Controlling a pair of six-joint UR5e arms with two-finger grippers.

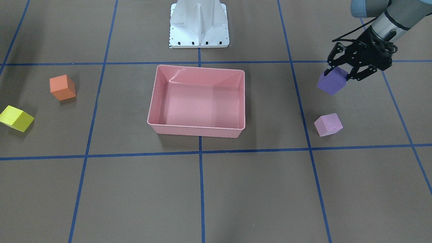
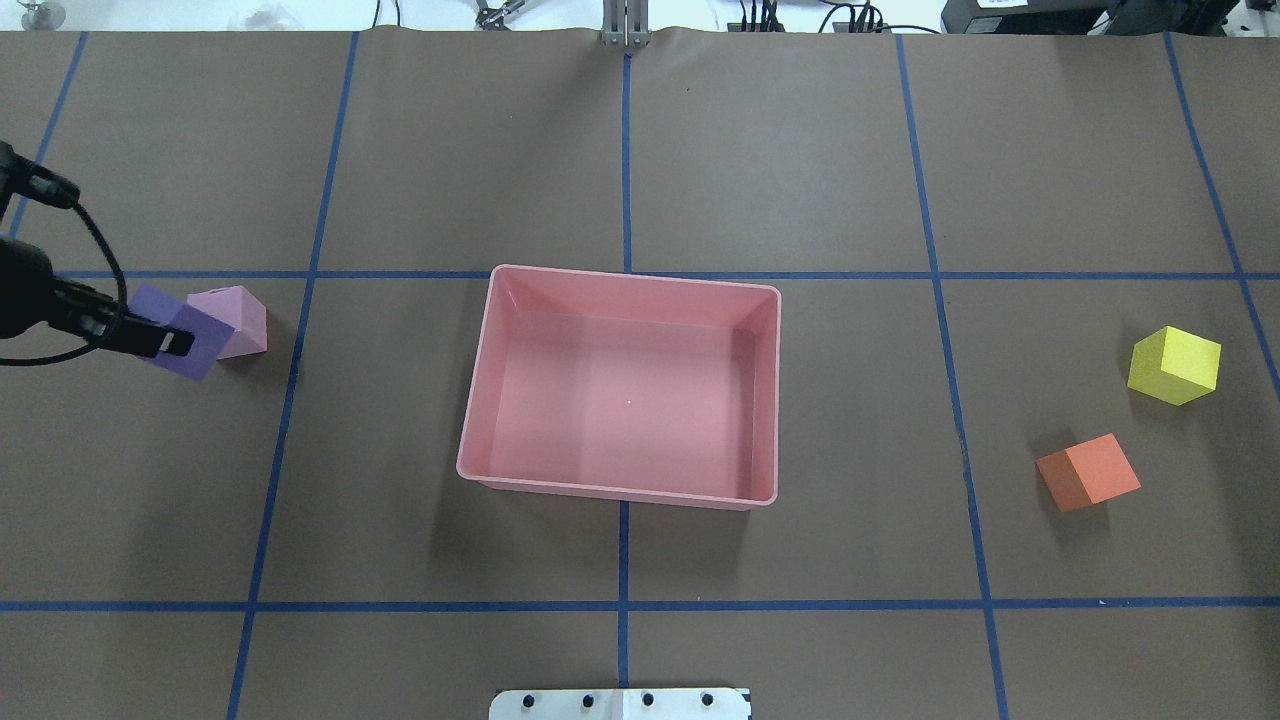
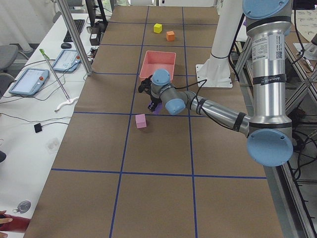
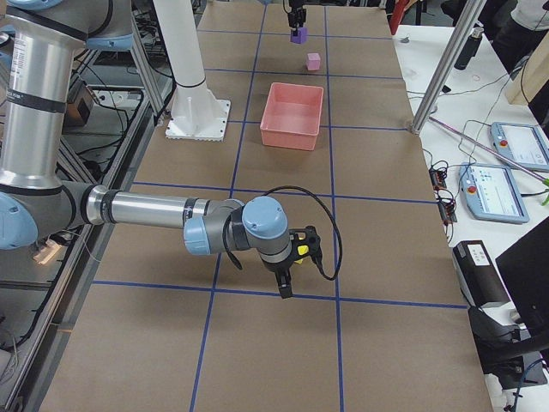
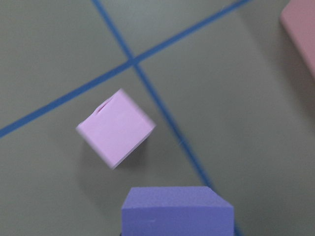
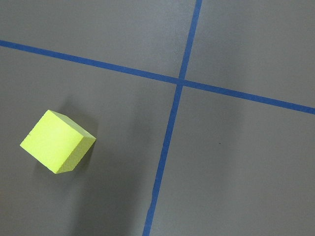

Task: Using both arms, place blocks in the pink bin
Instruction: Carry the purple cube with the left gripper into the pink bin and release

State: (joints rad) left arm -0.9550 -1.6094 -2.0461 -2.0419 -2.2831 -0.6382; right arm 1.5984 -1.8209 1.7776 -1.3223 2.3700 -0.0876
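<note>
My left gripper [image 1: 335, 72] is shut on the purple block [image 1: 332, 81], held well above the table on the robot's left of the pink bin [image 1: 195, 130]. The light pink-lilac block [image 1: 328, 124] lies on the table just beyond it, close beside the purple block [image 2: 185, 340] in the overhead view. The bin [image 2: 620, 490] holds nothing. The orange block [image 2: 1088, 471] and the yellow block [image 2: 1175, 364] rest on the robot's right side. My right gripper [image 4: 286, 287] hangs over that area, and it is open. Its wrist view shows the yellow block [image 6: 56, 141] below.
The white robot base [image 1: 199, 23] stands behind the bin. Blue tape lines cross the brown table. Benches with tablets [image 3: 28, 81] run along the far long edge, and a person's hand [image 3: 10, 223] shows at the corner.
</note>
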